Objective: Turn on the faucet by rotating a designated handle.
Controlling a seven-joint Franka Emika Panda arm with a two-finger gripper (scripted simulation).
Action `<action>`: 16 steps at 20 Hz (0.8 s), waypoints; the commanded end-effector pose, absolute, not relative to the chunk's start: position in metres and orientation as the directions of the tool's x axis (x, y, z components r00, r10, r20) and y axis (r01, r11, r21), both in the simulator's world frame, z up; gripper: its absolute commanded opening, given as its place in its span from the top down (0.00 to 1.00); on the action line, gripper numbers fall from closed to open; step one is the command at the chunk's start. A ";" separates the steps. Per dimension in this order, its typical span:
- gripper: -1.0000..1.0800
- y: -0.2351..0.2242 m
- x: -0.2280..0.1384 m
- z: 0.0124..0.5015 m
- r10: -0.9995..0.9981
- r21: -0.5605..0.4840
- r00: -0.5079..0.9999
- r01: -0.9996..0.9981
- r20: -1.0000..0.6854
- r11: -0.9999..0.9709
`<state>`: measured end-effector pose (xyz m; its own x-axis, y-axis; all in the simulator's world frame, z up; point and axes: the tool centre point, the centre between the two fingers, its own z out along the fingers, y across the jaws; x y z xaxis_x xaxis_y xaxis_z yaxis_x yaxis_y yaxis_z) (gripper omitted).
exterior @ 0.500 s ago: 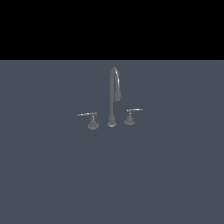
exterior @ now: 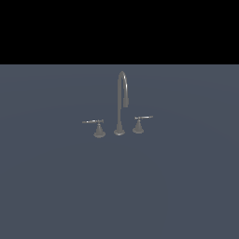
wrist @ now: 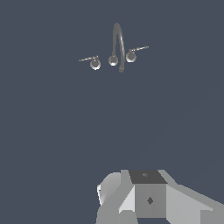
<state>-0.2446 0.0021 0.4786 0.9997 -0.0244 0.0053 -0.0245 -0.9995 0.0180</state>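
The faucet (exterior: 120,105) stands in the middle of the exterior view, on a flat slate-blue floor (exterior: 119,186). The handle (exterior: 96,126), a thin lever bar on a small cone base, sits on the exterior view's left of the tall curved spout (exterior: 122,95), its bar pointing toward that view's left. Its slightly smaller twin (exterior: 140,123) sits on the spout's other side, bar pointing to the exterior view's right. The round spout base stands between the two cones, near each but touching neither.

Compared with half a second ago, nothing in the exterior view differs: spout and both levers sit in the same places at the same angles, and no arm has entered that view.

The floor is one plain, matte, even-coloured surface, and above its far edge the background is solid black, with no walls or furniture to make out.

In the wrist view the faucet (wrist: 116,50) is seen from above and well apart from the arm. The handle (wrist: 92,61) and twin (wrist: 133,53) flank the spout (wrist: 118,46). Only pale grey blocky parts of the arm's wrist body (wrist: 148,199) show at the picture's edge; the fingers are out of sight, so I cannot tell whether the gripper is spread or closed.
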 end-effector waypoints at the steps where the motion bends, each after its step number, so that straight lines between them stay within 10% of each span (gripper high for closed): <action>1: 1.00 0.007 -0.242 0.472 -0.045 0.018 0.999 -0.045 0.005 -0.999; 16: 1.00 0.060 -0.206 0.394 -0.295 0.013 0.956 -0.295 0.005 -0.955</action>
<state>-0.2108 0.0543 0.4041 0.9644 -0.2643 0.0048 -0.2643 -0.9643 0.0137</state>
